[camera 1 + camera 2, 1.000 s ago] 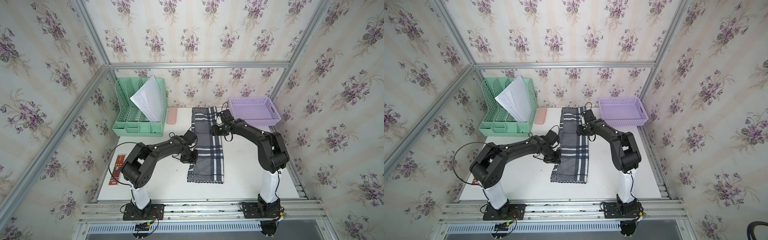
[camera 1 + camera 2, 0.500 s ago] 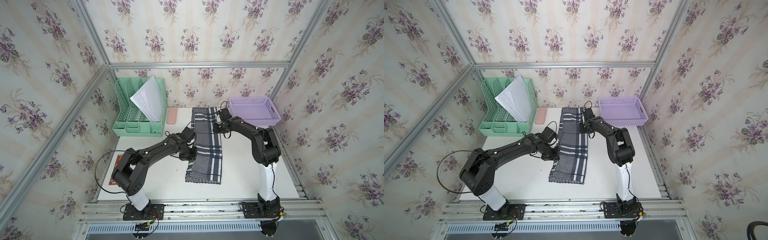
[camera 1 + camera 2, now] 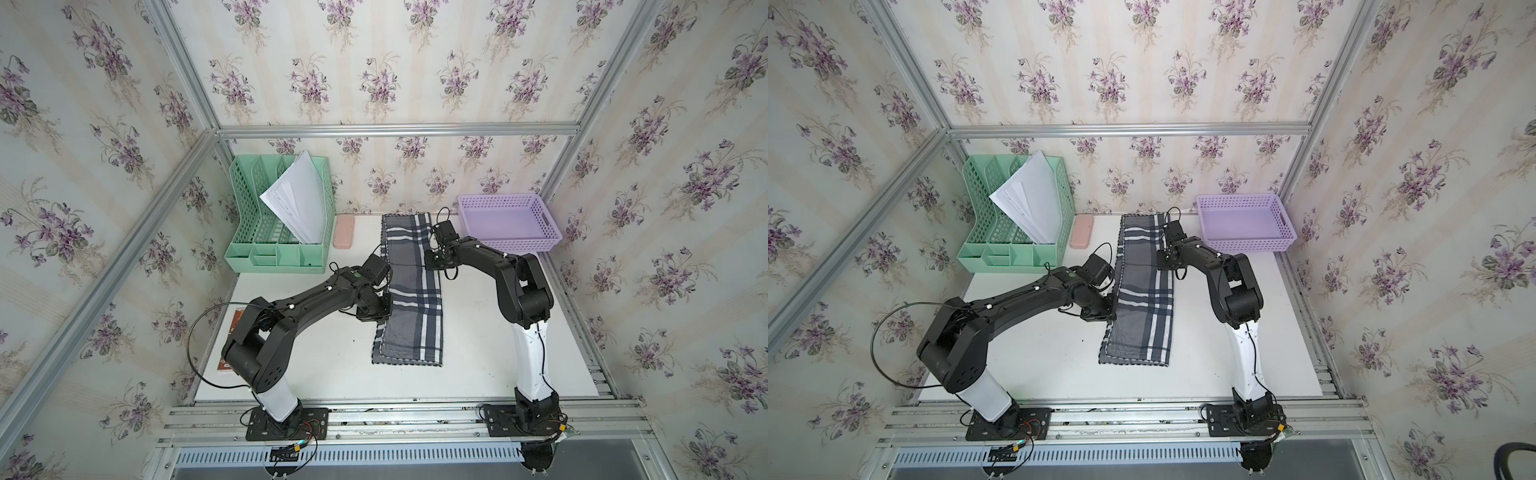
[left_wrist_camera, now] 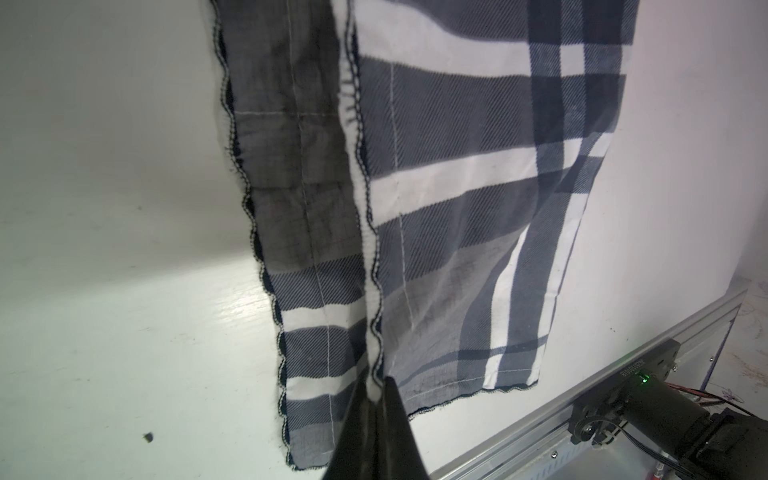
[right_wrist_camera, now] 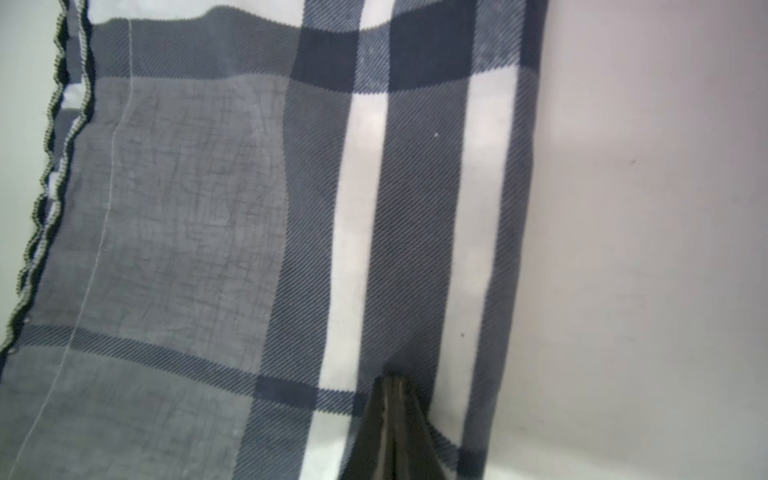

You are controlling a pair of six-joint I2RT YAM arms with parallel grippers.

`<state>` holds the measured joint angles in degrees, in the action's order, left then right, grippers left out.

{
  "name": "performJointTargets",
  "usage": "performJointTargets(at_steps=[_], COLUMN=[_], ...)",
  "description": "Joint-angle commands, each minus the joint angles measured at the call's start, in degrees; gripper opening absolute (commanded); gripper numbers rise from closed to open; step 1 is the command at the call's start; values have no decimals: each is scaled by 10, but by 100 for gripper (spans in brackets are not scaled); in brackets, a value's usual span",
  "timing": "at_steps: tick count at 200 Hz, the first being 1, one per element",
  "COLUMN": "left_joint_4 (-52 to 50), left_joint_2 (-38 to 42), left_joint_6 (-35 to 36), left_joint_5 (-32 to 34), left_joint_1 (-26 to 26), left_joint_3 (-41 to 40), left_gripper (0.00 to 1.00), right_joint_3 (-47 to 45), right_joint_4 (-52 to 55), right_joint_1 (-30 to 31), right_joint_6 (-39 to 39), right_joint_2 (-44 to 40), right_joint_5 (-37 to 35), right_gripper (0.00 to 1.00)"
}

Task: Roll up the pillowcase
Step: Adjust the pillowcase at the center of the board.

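The pillowcase (image 3: 411, 299) lies as a long folded strip in the middle of the table (image 3: 328, 365), running from 12 to 6 o'clock. The left gripper (image 4: 374, 388) pinches its 9 o'clock edge; the right gripper (image 5: 392, 380) pinches the cloth near 2 o'clock.

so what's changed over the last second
The right tool closed on the right edge of the pillowcase, whose near end slid slightly leftward. The left tool stayed pinched on the scalloped edge; green organizer and purple basket unmoved.
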<state>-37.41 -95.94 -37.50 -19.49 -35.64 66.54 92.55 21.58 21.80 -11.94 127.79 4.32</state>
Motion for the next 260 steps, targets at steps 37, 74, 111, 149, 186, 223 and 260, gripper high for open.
performJointTargets(at_steps=[37, 74, 111, 149, 186, 223, 260], left_joint_4=[-53, -29, 15, 9, -40, -50, -43], left_joint_2=[32, 21, -3, -12, 16, 12, -112], left_joint_6=[-5, -9, -17, -19, 3, 66, 125], left_joint_5=[32, 14, -3, 27, 73, 75, 31], left_joint_1=[1, 2, 1, 3, 3, 18, 45], left_joint_3=[8, -23, -68, -72, -16, 97, 229], left_gripper=[0, 0, 5, 44, 61, 66, 66], right_joint_3=[-6, -4, -3, -7, -36, -104, -164], right_joint_4=[36, 35, 36, 36, 21, -14, -27], right_joint_1=[0, -1, -1, 0, 3, 8, 7], right_joint_6=[3, 1, 1, 5, 24, 35, 0], right_joint_2=[21, 23, 23, 18, -35, -135, -208], right_joint_5=[-41, -44, -47, -44, -20, 52, 58], right_gripper=[0, 0, 7, 21, 40, 51, 54])
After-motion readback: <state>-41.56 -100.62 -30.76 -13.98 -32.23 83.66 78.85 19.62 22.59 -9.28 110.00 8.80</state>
